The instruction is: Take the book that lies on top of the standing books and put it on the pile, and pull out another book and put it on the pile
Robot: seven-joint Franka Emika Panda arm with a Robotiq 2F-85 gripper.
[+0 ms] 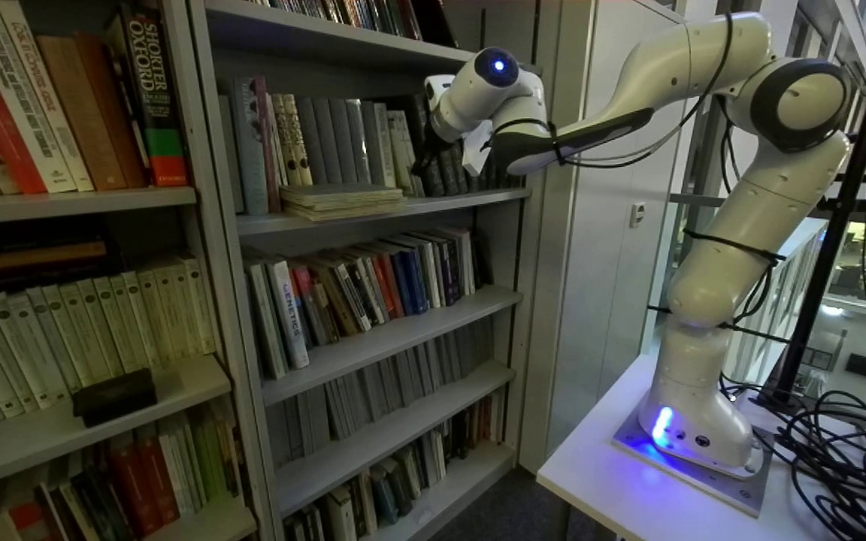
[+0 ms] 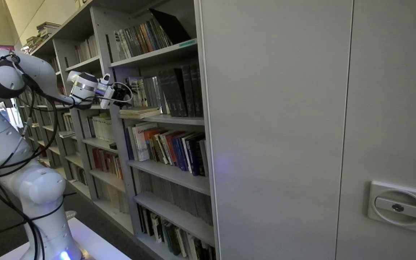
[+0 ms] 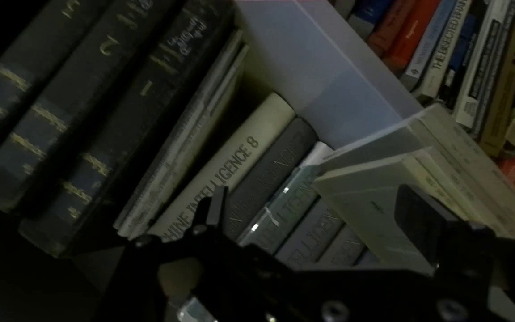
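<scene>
The tool (image 3: 314,205) stands wide with nothing between its jaws, facing the standing books (image 1: 328,143) from in front of the shelf (image 3: 324,76). The pile (image 1: 343,201) lies flat before that row, reaching the shelf's front edge and perhaps past it. No loose book shows on top of the row in these views, so the step in hand is probably pulling out another one. The pale book (image 3: 233,167) marked INTELLIGENCE 8 looks a good choice: in the wrist view a dark gap, widest near the shelf, parts it from the leaning thin books (image 3: 183,138), and the pile does not block its spine. Its other side seems snug against a grey volume (image 3: 271,176), so work the second jaw in gently. Turn the tool to straddle the spine, without nudging the pile. Draw the book straight out past the shelf's front edge, grip firm, then lower it flat, weight kept back from that edge, and let go only once it rests
</scene>
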